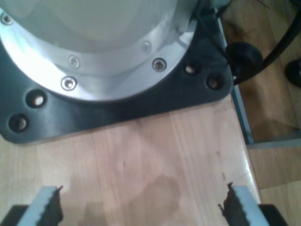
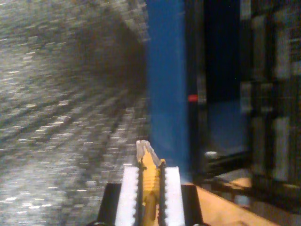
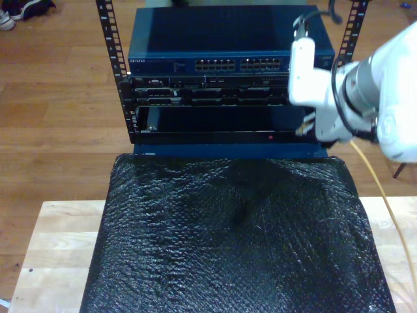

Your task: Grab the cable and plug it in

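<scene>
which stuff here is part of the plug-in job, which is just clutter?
Job:
- cable, clamped in my second claw
- blue switch with its port rows
- rack

Lying about:
- black mat
- wooden table
- arm base facing my open first claw

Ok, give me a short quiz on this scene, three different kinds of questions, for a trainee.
1. True or false: my second gripper is shut on the cable.
2. Multiple choice: what lies under my first gripper? A) black foam mat B) bare wooden table C) blue switch
3. Fill in: in the exterior view, the rows of ports sit on the ____ coloured switch at the top of the rack.

Key: 1 true, with the clear plug sticking out past the fingers; 2 B, the wooden table; 3 blue.
</scene>
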